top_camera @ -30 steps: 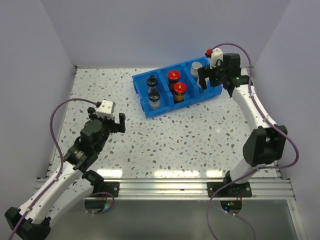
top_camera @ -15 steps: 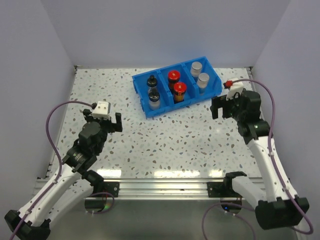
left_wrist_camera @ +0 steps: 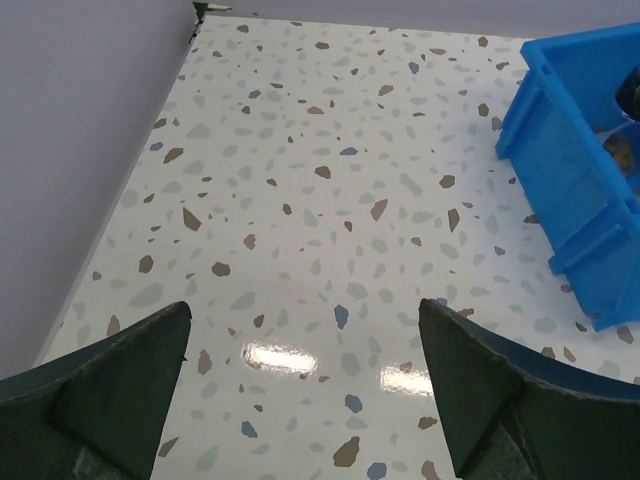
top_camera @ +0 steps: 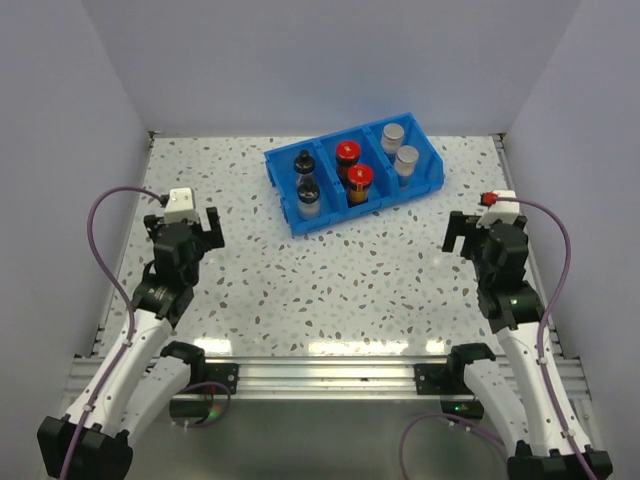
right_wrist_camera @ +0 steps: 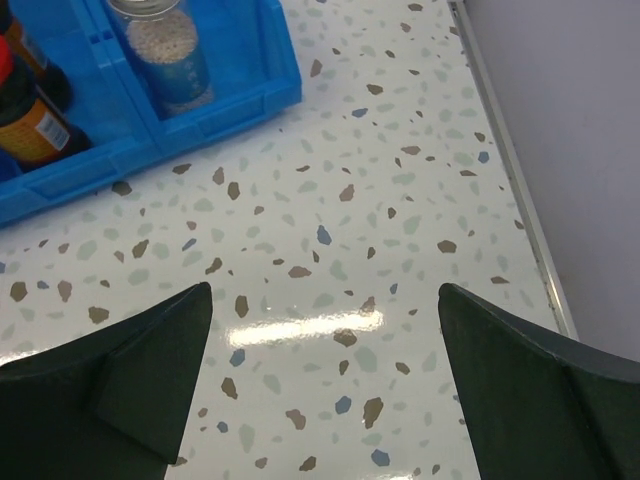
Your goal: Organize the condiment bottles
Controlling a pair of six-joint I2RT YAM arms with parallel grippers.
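Six condiment bottles (top_camera: 360, 180) stand upright, paired by cap colour in the blue bin (top_camera: 432, 181), which sits ahead-right of the left gripper (top_camera: 182, 228) and ahead-left of the right gripper (top_camera: 485, 233), well apart from both. Both grippers have their jaws spread wide and hold nothing, well above the worktop (top_camera: 330, 270). The right one looks nearer, on the side of the silver-capped pair (top_camera: 405, 160).

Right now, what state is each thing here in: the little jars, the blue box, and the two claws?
black-capped jars: upright, capped, in the bin's left compartment
red-capped jars: upright, capped, middle compartment
silver-capped jars: upright, capped, right compartment
blue bin: flat on the table, all compartments filled
left gripper: open, empty
right gripper: open, empty
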